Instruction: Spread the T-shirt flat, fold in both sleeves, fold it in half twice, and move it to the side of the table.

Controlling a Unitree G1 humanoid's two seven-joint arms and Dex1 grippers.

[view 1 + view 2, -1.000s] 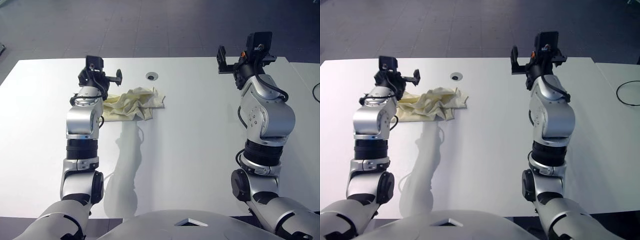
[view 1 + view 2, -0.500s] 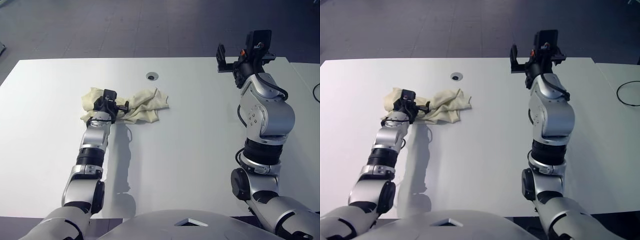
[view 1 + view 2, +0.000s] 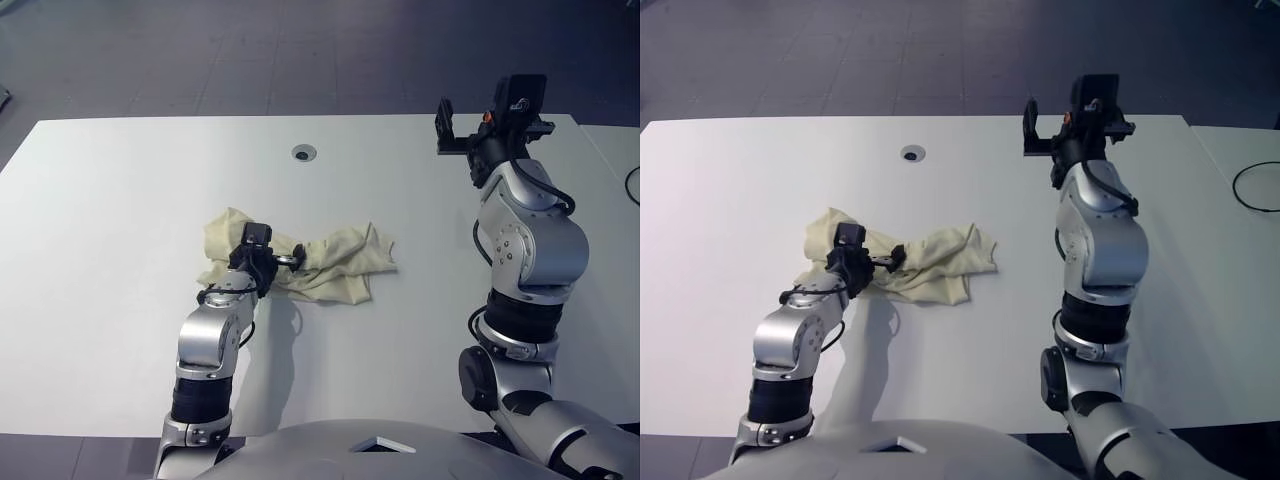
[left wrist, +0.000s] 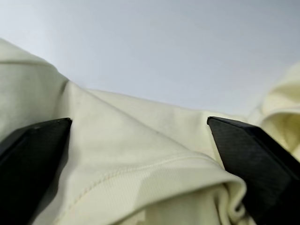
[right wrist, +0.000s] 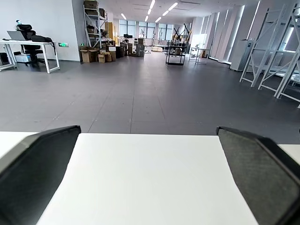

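The pale yellow T-shirt (image 3: 340,270) lies crumpled on the white table (image 3: 100,200), left of the middle. My left gripper (image 3: 285,265) is low on the shirt's middle. In the left wrist view its fingers (image 4: 33,154) stand wide apart, open, with a ridge of the shirt's cloth (image 4: 140,159) bulging between them. My right gripper (image 3: 447,128) is held up over the far right of the table, open, with nothing between its fingers (image 5: 33,173).
A round grommet hole (image 3: 304,152) sits in the table near its far edge. A black cable loop (image 3: 1258,185) lies on the neighbouring table at the right. Bare tabletop stretches left, right and in front of the shirt.
My left arm has drawn back toward the robot and to the right, and the shirt has come with it toward the middle. The right arm has hardly moved.
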